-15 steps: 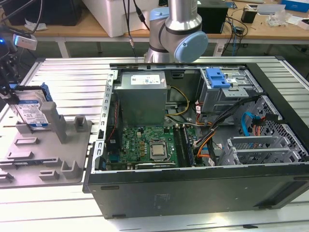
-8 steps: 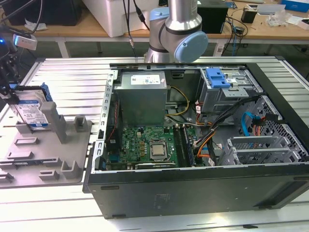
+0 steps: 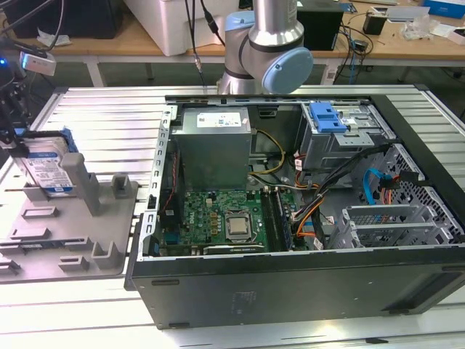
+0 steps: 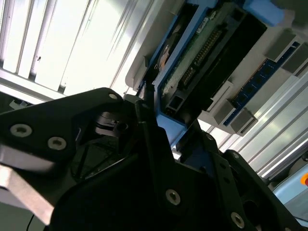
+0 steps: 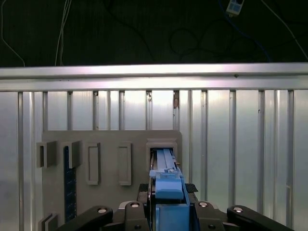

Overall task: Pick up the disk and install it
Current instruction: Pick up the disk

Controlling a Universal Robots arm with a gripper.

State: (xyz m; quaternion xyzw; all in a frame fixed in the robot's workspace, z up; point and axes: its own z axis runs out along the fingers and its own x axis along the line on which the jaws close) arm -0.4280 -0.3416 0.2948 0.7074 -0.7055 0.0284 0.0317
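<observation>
The disk (image 3: 45, 169) stands on edge in a slot at the back corner of the fixture (image 3: 109, 218), right beside the fixture's tall post, at the exterior view's left. The gripper (image 3: 16, 134) is down over its upper edge. In the first wrist view the gripper (image 5: 168, 192) has its jaws pressed against both sides of the disk's (image 5: 166, 166) blue rail, so it looks clamped on the disk. The disk's lower end sits in the fixture's (image 5: 110, 144) slot.

The hold is on a narrow plastic rail, not on the metal body. If the grip is off-centre, the disk could pivot or slip once its weight comes off the fixture. A lift that is not straight could jam the rail against the slot walls or the post and drag the fixture across the bench (image 3: 109, 109). The open case (image 3: 290, 291), beyond the fixture toward the exterior view's right, holds loose cables (image 3: 341, 182) that could snag the disk.
</observation>
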